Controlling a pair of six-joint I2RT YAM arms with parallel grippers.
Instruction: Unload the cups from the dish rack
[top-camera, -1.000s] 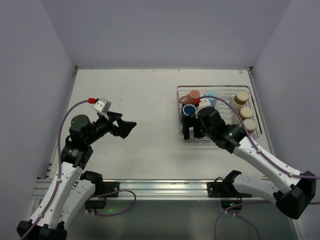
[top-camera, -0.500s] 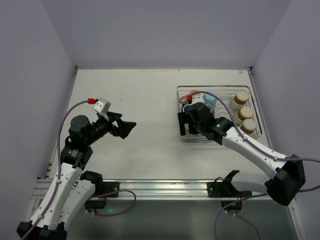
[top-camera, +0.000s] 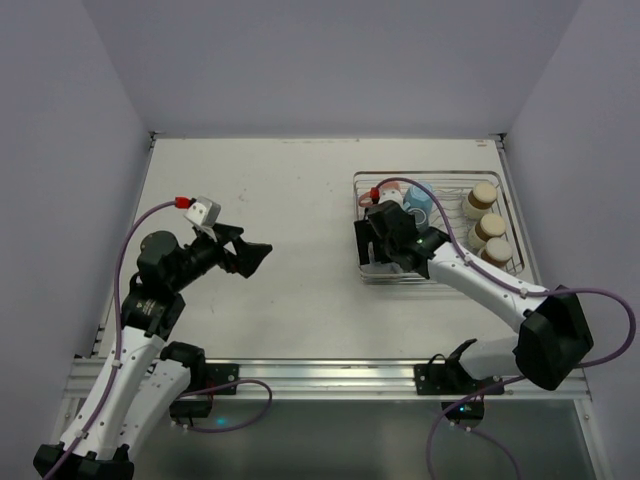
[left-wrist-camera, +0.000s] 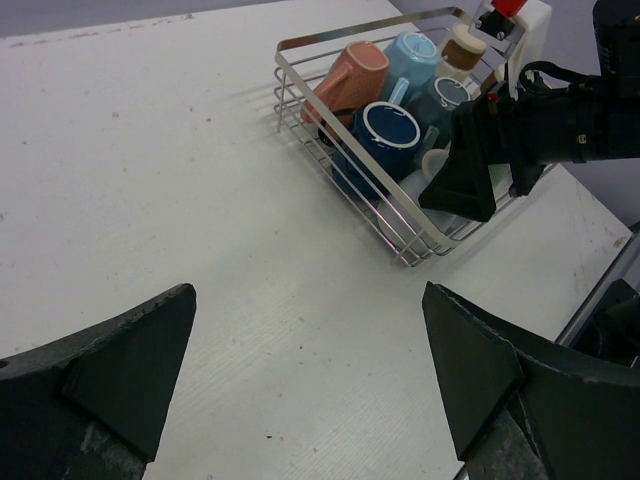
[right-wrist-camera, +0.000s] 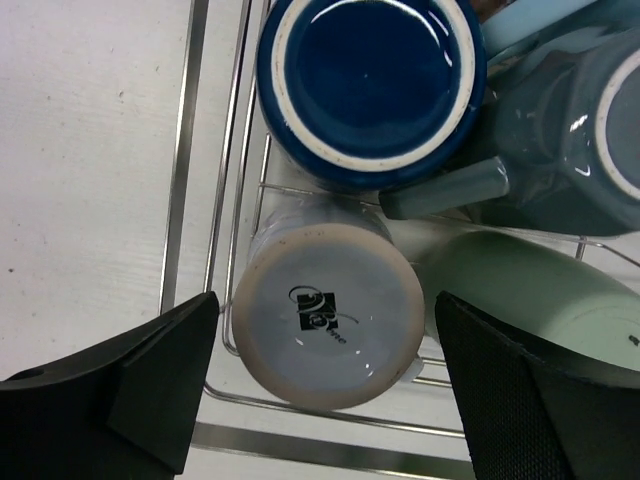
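Observation:
The silver wire dish rack (top-camera: 432, 175) stands at the table's far right. It holds several cups. My right gripper (top-camera: 374, 250) is open above the rack's near-left corner. In the right wrist view (right-wrist-camera: 327, 300) its fingers stand either side of an upside-down grey-white cup (right-wrist-camera: 330, 325), apart from it. Beyond it are a dark blue cup (right-wrist-camera: 370, 75), a grey-blue mug (right-wrist-camera: 565, 140) and a green cup (right-wrist-camera: 530, 295). The left wrist view shows the salmon cup (left-wrist-camera: 350, 80) and light blue cup (left-wrist-camera: 415, 55). My left gripper (top-camera: 257, 255) is open and empty over the table's left middle.
Three beige cups (top-camera: 489, 226) stand in a row at the rack's right side. The rack's wire wall (right-wrist-camera: 187, 150) runs just left of my right gripper's left finger (right-wrist-camera: 160, 390). The table's near edge has a metal rail (top-camera: 320, 372).
My right gripper has moved lower over the rack's near-left corner, now hiding the salmon and dark blue cups from the top view. The left arm has not moved.

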